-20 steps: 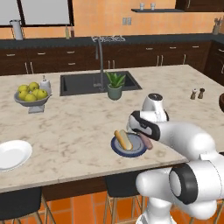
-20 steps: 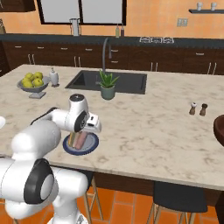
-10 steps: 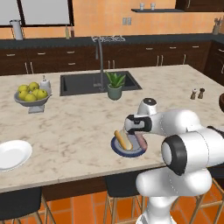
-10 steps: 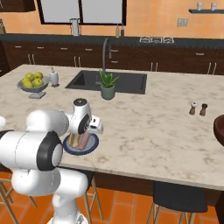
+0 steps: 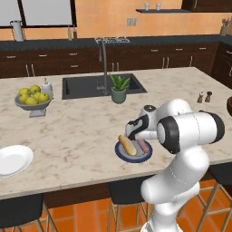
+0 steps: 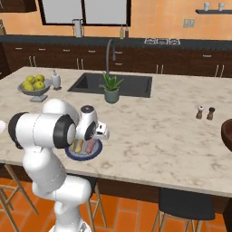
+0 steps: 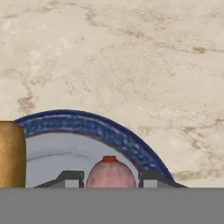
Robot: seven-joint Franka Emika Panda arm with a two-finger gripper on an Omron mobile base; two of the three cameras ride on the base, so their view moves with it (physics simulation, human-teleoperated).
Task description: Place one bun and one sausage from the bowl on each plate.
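The hand [image 7: 109, 181] grips the pink sausage [image 7: 110, 172], resting on the dark blue-grey round plate [image 5: 122, 156] at the golden bun's [image 5: 127, 144] three o'clock; next I'd lift it off the plate.

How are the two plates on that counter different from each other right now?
The blue plate carries a bun and a sausage; the white plate is bare. The blue plate sits under the pincer, whose fingers flank the sausage; the white plate lies far off at the counter's left end. Both are small, round and shallow.
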